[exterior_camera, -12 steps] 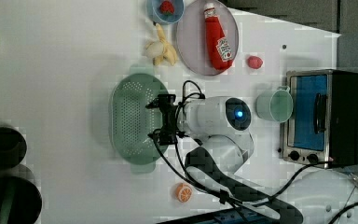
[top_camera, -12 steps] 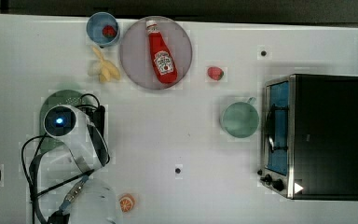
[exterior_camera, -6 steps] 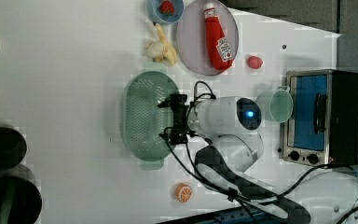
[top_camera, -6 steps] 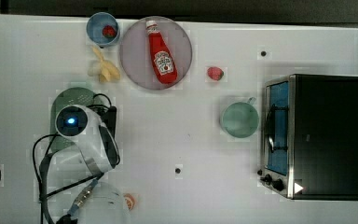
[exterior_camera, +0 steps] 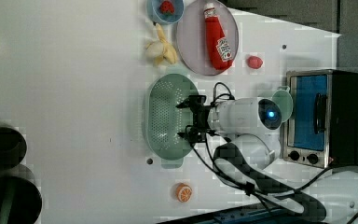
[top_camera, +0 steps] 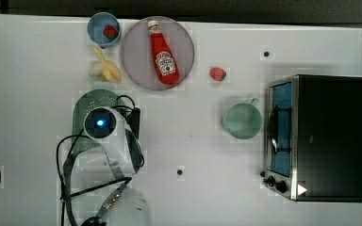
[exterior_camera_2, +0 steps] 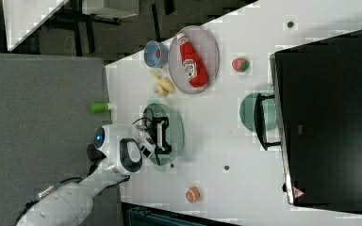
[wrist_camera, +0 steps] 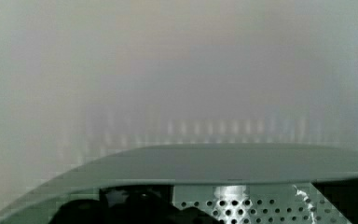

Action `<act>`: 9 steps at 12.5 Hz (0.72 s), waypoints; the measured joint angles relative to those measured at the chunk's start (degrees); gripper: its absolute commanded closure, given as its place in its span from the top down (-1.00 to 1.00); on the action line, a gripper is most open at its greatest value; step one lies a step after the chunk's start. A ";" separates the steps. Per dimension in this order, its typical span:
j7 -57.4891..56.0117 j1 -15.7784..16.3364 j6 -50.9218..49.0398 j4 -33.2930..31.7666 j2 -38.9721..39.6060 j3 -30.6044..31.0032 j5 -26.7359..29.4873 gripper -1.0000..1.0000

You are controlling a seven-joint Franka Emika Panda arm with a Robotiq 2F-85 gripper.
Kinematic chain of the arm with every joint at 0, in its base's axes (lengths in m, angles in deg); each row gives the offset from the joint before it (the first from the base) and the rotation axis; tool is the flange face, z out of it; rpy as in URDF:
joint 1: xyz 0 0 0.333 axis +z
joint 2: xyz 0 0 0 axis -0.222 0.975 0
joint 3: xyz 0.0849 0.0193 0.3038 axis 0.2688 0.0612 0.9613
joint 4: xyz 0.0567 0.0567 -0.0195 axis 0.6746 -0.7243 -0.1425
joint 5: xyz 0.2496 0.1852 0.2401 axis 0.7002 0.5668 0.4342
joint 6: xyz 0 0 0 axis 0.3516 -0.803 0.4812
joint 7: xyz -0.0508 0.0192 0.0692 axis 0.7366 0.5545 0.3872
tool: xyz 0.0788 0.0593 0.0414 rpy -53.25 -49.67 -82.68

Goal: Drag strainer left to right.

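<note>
A single white arm reaches over a white tabletop (top_camera: 207, 197), its gripper (exterior_camera: 192, 122) lowered into the pale mint strainer (exterior_camera: 165, 116), at the bowl's rim nearer the arm; the black fingers (exterior_camera_2: 161, 134) stand wide apart, and no frame shows them clasping the rim. In the wrist view the strainer's rim (wrist_camera: 205, 163) arcs across the frame with its perforated floor just beneath, bare table beyond. In the top view, the strainer (top_camera: 86, 113) lies partly under the arm's wrist. Up the top view from the gripper sit a peeled banana (top_camera: 102, 68), a blue bowl (top_camera: 102, 29) with a red fruit inside, and a greyish-purple plate (top_camera: 139, 56) carrying a ketchup bottle (top_camera: 162, 55) laid flat. Toward the top view's right of the gripper, well apart, lie a strawberry (top_camera: 217, 73), a teal mug (top_camera: 242, 120) and, beyond it, a toaster oven (top_camera: 327, 137) with a blue-tinted door. In the left view an orange half (exterior_camera: 183, 192) rests near the table edge, below the gripper, while dark round containers (exterior_camera: 2, 147) stand at the far left of the left view. The right view shows grey flooring (exterior_camera_2: 37, 103) beside the table, dark framing (exterior_camera_2: 118, 19) past its far end, and a small green object (exterior_camera_2: 100, 107) at the table's edge.
</note>
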 measured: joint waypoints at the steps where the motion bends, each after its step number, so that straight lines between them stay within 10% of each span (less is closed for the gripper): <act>1: -1.23 -0.64 0.06 -0.90 -0.69 -0.52 0.05 1.00; 9: -17.12 -5.93 0.78 -4.14 -3.44 -7.20 -0.38 1.00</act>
